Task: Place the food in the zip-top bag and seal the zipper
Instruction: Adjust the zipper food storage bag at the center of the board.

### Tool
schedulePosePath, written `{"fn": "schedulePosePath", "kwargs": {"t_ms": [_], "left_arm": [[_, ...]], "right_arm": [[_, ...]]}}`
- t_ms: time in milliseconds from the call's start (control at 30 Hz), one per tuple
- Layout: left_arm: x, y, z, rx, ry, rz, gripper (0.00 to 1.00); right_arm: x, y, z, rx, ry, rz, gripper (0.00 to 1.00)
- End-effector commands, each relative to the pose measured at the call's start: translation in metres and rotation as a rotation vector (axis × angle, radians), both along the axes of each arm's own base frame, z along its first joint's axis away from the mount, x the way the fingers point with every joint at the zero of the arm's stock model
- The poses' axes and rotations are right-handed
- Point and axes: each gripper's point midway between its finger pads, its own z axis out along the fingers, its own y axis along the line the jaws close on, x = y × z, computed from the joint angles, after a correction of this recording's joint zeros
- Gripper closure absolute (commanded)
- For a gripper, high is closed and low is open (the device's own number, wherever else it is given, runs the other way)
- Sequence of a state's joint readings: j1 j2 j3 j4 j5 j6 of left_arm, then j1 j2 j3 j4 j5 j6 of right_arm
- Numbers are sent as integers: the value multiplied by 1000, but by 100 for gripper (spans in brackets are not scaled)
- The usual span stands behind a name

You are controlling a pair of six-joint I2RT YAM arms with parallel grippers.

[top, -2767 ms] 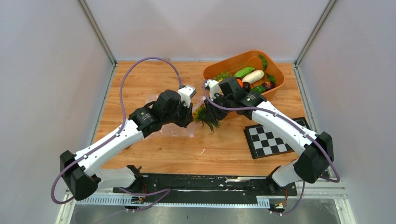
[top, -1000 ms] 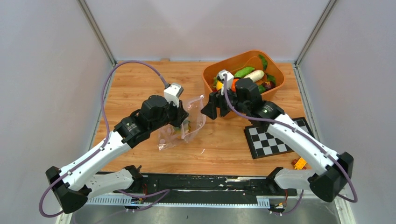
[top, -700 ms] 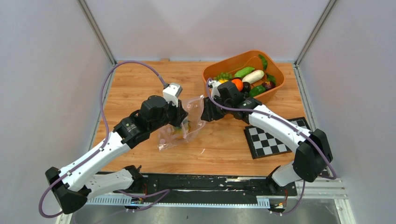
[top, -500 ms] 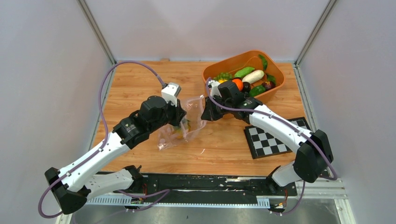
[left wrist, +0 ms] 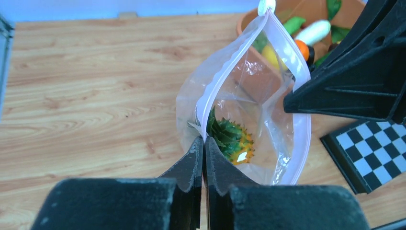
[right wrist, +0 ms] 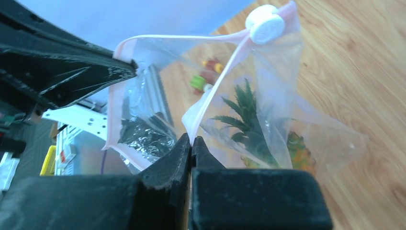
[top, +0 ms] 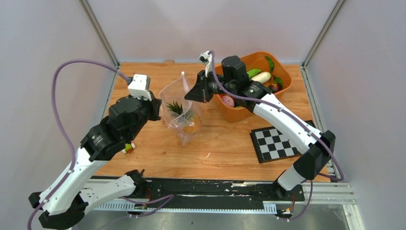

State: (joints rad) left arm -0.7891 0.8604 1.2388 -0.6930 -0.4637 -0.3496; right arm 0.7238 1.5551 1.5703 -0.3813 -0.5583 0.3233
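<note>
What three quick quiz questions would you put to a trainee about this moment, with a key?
1. True or false: the pineapple is inside the bag.
2. What are the left pincer and the right pincer each shut on? A) the bag's mouth edge B) a lemon C) nothing
3. Fill in: the white radish lies in the ___ tub.
Key: 1 true; 2 A; 3 orange.
</note>
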Motion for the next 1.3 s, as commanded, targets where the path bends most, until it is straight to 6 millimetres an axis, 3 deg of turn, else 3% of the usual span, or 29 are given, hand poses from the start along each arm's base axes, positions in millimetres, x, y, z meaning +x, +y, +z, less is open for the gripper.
{"fn": "schedulePosePath", "kwargs": {"t_ms": [0, 100, 167, 233, 400, 500, 567, 800, 1133, 1267], "left_arm": [[-5, 37, 15, 75, -23, 115, 93], [-8, 40, 10, 85, -11, 120, 93], [-8, 33, 6, 73, -6, 88, 93], [-9, 26, 0, 64, 7, 54, 93], [-5, 9, -26, 67, 52, 9, 93], [-2, -4, -40, 52, 77, -22, 94], [1, -11, -46, 44, 90, -32, 94], [4, -36, -50, -6, 109, -112, 93], [9, -39, -53, -19, 106, -98, 93], [10, -47, -57, -34, 116, -117, 93]], "right_arm": [[-26, 33, 43, 107, -63, 176, 100], [-22, 41, 42, 121, -43, 158, 100], [-14, 42, 31, 99, -32, 123, 99], [-5, 41, 12, 48, -16, 81, 98], [14, 28, -62, -110, 63, -27, 98], [14, 19, -81, -152, 75, -48, 97], [15, 11, -85, -176, 69, -70, 97], [9, -10, -67, -183, 6, -117, 91], [15, -47, -66, -281, -40, -265, 89], [11, -55, -60, -291, -50, -275, 81]]}}
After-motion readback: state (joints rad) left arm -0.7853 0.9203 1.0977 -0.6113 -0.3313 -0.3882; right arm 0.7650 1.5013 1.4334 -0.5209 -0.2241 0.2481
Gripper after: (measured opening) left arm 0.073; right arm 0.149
